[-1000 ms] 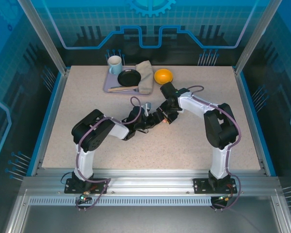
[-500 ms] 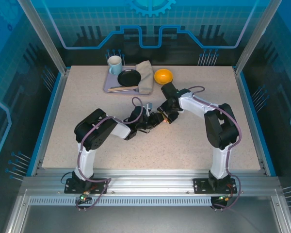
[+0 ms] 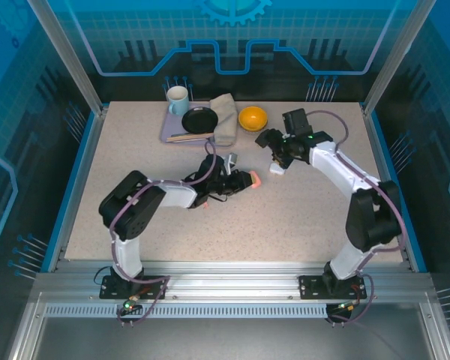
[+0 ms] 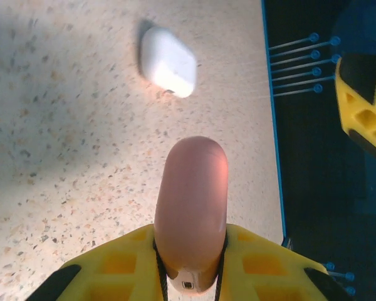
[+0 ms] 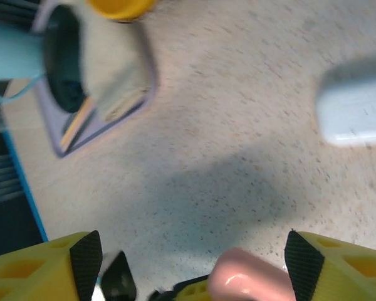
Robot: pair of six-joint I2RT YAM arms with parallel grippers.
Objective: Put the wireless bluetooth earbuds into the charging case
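Observation:
A salmon-pink charging case [image 4: 191, 213], lid closed, sticks out forward from between my left gripper's [image 4: 189, 263] yellow fingers [image 4: 113, 266], which are shut on its sides. From above, this pink case [image 3: 252, 181] sits at mid-table with my left gripper [image 3: 242, 182] on it. A white charging case [image 3: 277, 169], closed too, lies on the table just right of it [image 4: 168, 61]. My right gripper [image 3: 273, 150] hovers behind the white case [image 5: 354, 106], jaws wide open and empty [image 5: 191, 263]; the pink case [image 5: 250, 279] shows below them. A pink earbud lies on the table by my left gripper.
At the back, a lavender tray [image 3: 167, 132] holds a light-blue mug [image 3: 178, 99], a black plate [image 3: 199, 119], chopsticks and a folded cloth [image 3: 225, 118]. An orange bowl [image 3: 253, 117] stands right of it. The tiny pink earbud [image 3: 230, 159] lies in front of my left gripper.
My right gripper let go, opened wide and swung back and right, away from the pink case. My left gripper closed on the pink case.

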